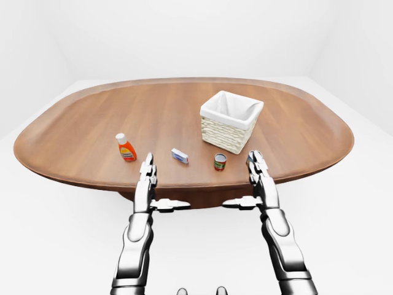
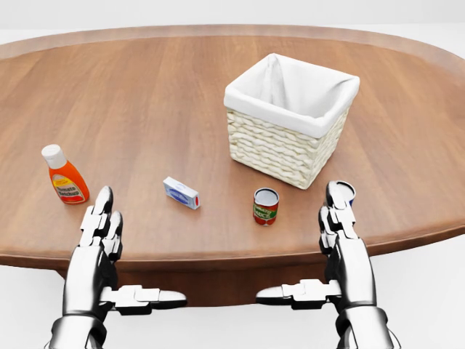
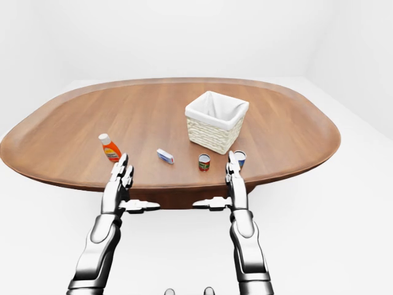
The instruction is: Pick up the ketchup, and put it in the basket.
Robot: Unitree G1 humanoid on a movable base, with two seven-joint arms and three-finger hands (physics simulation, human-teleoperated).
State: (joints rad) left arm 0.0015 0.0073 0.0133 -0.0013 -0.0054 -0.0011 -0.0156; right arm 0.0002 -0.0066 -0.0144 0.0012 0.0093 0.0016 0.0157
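The ketchup point(image 2: 64, 176), an orange bottle with a white cap, stands upright near the table's left side in the head view. A woven basket point(image 2: 276, 149) with a white liner sits to the right of the middle. My left hand point(image 2: 131, 251) hovers open at the table's near edge, just right of and below the ketchup, touching nothing. My right hand point(image 2: 309, 247) is open too, below the basket, its thumb pointing inward. Both hands hold nothing.
On the oval wooden table point(image 2: 145, 94), a small white and blue box point(image 2: 181, 193) lies between ketchup and basket. A red-labelled can point(image 2: 266, 206) stands below the basket. A blue can point(image 3: 240, 158) is partly hidden behind my right fingertips point(image 2: 338, 196). White floor surrounds the table.
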